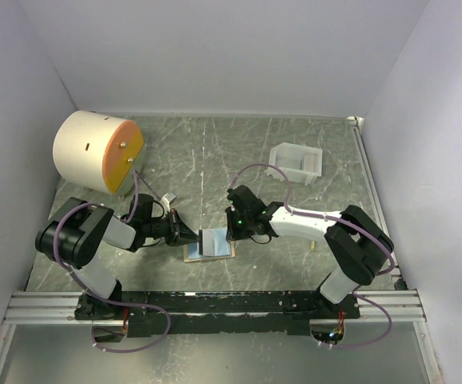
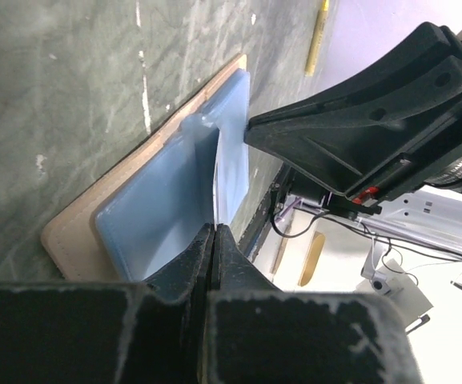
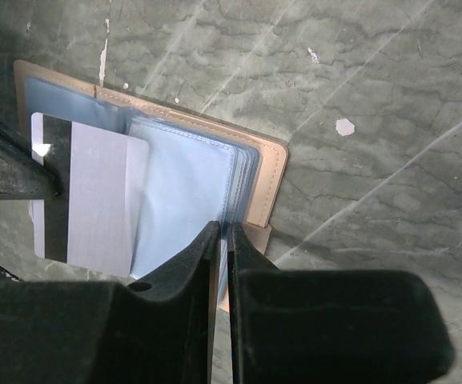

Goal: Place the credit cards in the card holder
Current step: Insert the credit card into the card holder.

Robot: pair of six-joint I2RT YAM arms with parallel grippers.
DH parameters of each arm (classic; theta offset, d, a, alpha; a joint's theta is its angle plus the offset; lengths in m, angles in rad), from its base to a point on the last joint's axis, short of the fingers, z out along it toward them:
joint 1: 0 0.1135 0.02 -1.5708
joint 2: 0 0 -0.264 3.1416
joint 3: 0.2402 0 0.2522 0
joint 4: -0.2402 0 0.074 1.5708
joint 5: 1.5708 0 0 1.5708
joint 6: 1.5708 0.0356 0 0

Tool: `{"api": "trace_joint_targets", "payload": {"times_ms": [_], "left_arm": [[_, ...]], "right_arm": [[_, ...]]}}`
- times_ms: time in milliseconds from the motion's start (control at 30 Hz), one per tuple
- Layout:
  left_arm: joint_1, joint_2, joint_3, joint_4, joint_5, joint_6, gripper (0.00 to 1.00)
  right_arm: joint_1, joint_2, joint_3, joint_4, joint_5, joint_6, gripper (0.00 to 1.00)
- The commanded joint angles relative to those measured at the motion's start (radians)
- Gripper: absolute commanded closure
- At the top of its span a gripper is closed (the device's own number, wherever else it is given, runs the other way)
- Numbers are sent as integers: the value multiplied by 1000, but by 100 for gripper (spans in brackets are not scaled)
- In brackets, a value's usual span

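The card holder (image 1: 214,242) lies open on the table between the two arms, tan outside (image 3: 267,180) with pale blue pockets (image 2: 158,208). My left gripper (image 2: 215,228) is shut on a credit card (image 3: 94,200), pale grey with a dark stripe. In the left wrist view the card (image 2: 224,172) shows edge-on, its far end among the blue pockets. My right gripper (image 3: 223,228) is shut on the edge of the blue pocket leaves at the holder's right side. In the top view the left gripper (image 1: 190,234) meets the holder from the left and the right gripper (image 1: 232,232) from the right.
A big cream cylinder with an orange face (image 1: 98,150) stands at the back left. A white box-like tray (image 1: 297,162) sits at the back right. A thin yellow stick (image 1: 315,242) lies just in front of the right forearm. White walls close in the table; a metal rail (image 1: 214,304) runs along the front.
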Motion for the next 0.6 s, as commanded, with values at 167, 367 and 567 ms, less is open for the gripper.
{"api": "trace_joint_targets", "payload": {"times_ms": [167,367,567], "left_arm": [[-4,-28,36,-178,-122,177,93],[-4,-33,13,-104,-119,138,93],[-5,6,-25,31,-94,74,93]], "right_arm": [[14,12,-25,-22,16,0,92],[16,20,-28,-15,14,4,92],[15,14,-36,-4,9,21,92]]}}
